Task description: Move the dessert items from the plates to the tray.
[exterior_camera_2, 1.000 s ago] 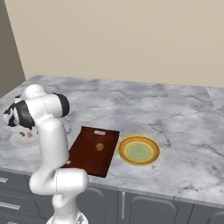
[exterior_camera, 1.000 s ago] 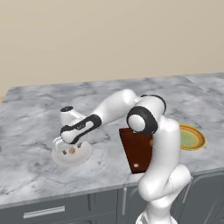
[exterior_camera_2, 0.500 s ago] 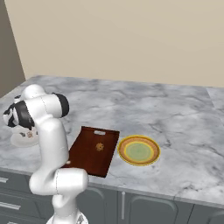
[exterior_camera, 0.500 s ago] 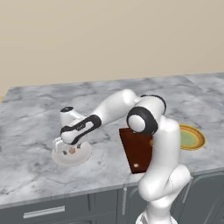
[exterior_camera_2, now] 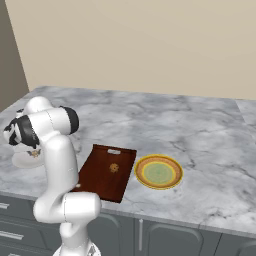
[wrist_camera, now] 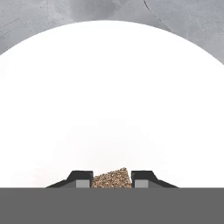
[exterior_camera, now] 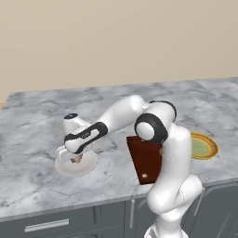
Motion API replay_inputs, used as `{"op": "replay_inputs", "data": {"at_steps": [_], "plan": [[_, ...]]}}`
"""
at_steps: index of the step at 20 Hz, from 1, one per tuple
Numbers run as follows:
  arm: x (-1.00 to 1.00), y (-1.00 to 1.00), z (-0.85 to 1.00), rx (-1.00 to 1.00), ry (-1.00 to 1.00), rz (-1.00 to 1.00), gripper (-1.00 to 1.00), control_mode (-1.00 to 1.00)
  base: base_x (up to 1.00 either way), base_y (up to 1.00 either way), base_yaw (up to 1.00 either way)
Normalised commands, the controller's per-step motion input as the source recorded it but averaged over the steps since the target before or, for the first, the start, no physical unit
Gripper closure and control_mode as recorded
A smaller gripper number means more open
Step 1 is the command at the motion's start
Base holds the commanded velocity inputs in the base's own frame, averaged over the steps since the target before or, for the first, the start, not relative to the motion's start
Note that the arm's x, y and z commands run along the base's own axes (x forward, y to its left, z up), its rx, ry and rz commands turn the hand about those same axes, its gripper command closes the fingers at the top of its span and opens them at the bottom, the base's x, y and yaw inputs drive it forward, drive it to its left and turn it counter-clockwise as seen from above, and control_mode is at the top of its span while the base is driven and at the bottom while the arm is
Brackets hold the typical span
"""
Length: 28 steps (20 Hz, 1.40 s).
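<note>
The gripper (wrist_camera: 112, 181) sits low over the white plate (exterior_camera: 86, 163) at the left end of the counter (exterior_camera: 42, 121), and its two fingertips (wrist_camera: 81, 178) pinch the pale blocky morsel (wrist_camera: 112, 178) between them. In the hand view the morsel fills the gap from one tip to the other, with the plate's white surface spread out behind it. Over the last second the arm's pose has barely altered in either base view; the hand has stayed down at the plate, which suggests the grasp has only just been made and the lift has not begun. Whether the morsel has left the plate surface cannot be told, since the hand hides the contact in both base views.

The round cookie (exterior_camera_2: 114, 168) already lies on the wooden tray (exterior_camera_2: 95, 180), near its middle. The yellow-rimmed plate (exterior_camera_2: 159, 171), just beside the tray on its far side from the white plate, carries nothing. The task is therefore judged about half done: one item delivered, the second held but still at its plate.

The next move calls for a straight lift clear of the rim, then a carry rightward to the tray. The morsel is small and crumbly-looking, so a loose grip could drop it in transit.
</note>
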Motion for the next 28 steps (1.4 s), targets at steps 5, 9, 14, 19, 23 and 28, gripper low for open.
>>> {"op": "replay_inputs", "data": {"at_steps": [5,9,14,19,23,28], "plan": [[-0.24,-0.75,0.14,0.04,0.0,-0.13,1.0,-1.0,0.0,0.0,0.0],[-0.45,-1.0,0.0,0.03,0.01,-0.27,1.0,-1.0,0.0,0.0,0.0],[-0.41,-1.0,0.0,0.04,0.0,-0.28,1.0,-1.0,0.0,0.0,0.0],[-0.06,-1.0,0.0,0.0,0.02,-0.27,1.0,-1.0,0.0,0.0,0.0],[0.0,-1.0,0.0,0.0,0.0,-0.25,1.0,-1.0,0.0,0.0,0.0],[0.0,-1.0,0.0,0.0,0.04,-0.22,1.0,-1.0,0.0,0.0,0.0]]}}
